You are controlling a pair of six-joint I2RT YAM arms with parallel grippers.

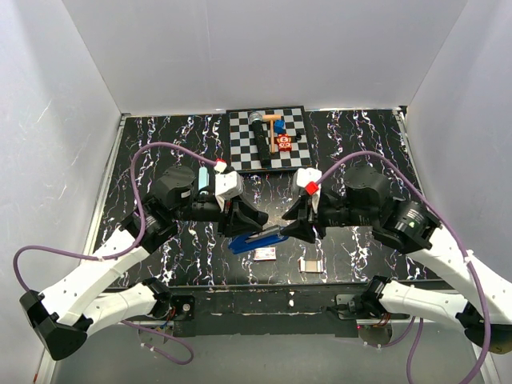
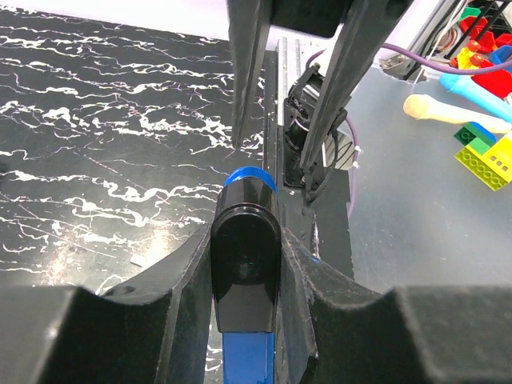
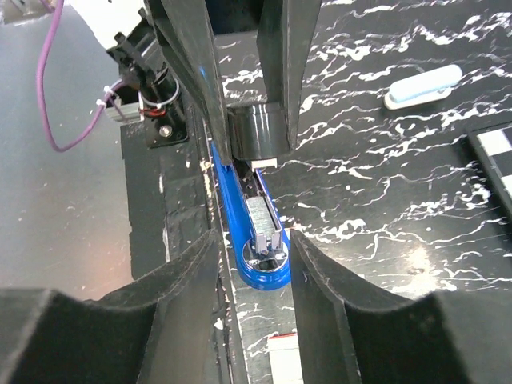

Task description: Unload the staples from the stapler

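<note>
The dark-blue stapler (image 1: 254, 240) is held well above the black marbled table, near its front edge. My left gripper (image 1: 245, 219) is shut on its black rear end (image 2: 246, 264). In the right wrist view the stapler (image 3: 268, 276) lies open, with a strip of silver staples (image 3: 260, 218) showing in its channel. My right gripper (image 1: 294, 229) is open, and its fingers (image 3: 320, 288) stand on either side of the stapler's front tip without clamping it. In the right wrist view my left gripper's fingers (image 3: 276, 72) hold the black part above.
A checkerboard (image 1: 240, 152) with toys stands at the back centre. Two small flat packets (image 1: 265, 254) (image 1: 310, 265) lie on the table near the front edge. A pale-blue oblong piece (image 3: 422, 86) lies farther off. Toy bricks (image 2: 484, 152) lie beyond the table edge.
</note>
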